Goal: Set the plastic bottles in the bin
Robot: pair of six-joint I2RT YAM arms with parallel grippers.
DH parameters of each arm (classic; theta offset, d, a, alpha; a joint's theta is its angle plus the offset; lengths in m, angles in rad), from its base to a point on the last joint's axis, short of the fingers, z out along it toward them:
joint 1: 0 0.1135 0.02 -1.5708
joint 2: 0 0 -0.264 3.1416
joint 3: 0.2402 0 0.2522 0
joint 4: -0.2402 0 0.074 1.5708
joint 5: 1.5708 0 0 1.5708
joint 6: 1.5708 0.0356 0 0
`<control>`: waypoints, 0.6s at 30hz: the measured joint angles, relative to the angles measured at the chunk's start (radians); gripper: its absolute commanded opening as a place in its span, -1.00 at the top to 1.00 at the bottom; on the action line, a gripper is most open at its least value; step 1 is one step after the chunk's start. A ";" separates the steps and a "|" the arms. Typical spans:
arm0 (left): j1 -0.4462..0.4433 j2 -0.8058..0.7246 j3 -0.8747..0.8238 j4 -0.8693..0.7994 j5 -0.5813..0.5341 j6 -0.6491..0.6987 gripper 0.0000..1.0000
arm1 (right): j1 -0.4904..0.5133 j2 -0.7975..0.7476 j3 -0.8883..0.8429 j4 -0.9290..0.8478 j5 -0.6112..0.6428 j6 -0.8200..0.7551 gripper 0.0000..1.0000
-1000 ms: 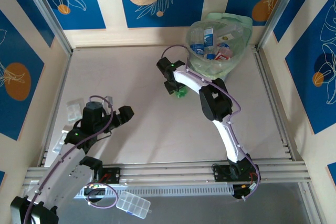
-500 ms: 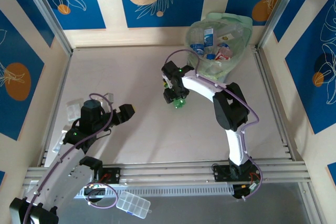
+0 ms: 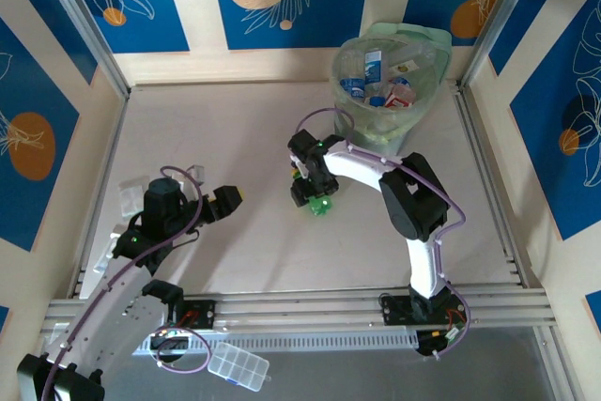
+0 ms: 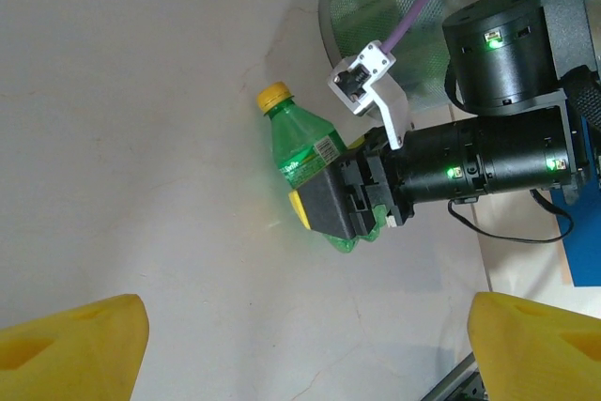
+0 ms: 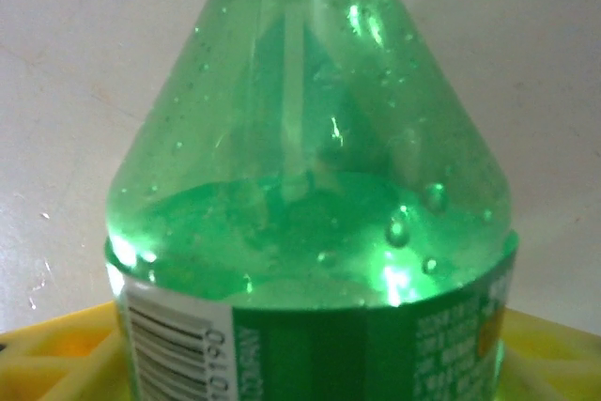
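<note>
Green bottle (image 3: 320,204), yellow-capped, lying level near the middle of the pale surface (image 3: 216,129), in front of the bin (image 3: 413,115) and apart from it. Straddled by the right end effector (image 3: 315,196), one finger on each side; cannot tell whether clamped or merely bracketed. Right arm bent at the elbow, reaching leftward and low. Left end effector (image 3: 212,204) spread wide, holding nothing, facing the bottle from well away. More bottles (image 3: 377,77) heaped inside the bin. Blue leaf-patterned panels all round. From the left wrist, cap and label plain; from the right wrist, droplets inside green plastic above a barcode.
</note>
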 measured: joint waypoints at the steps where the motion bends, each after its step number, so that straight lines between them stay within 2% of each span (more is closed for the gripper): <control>1: 0.000 0.000 0.000 0.000 0.001 0.000 -0.75 | 0.003 0.000 0.000 0.005 0.003 0.001 -0.46; 7: 0.000 -0.001 0.000 -0.001 0.005 0.000 -0.75 | 0.013 -0.005 -0.003 0.025 0.026 0.006 -0.52; 18: -0.001 -0.021 0.022 -0.010 0.014 0.000 -0.73 | 0.016 -0.060 -0.032 0.060 0.045 0.010 -0.26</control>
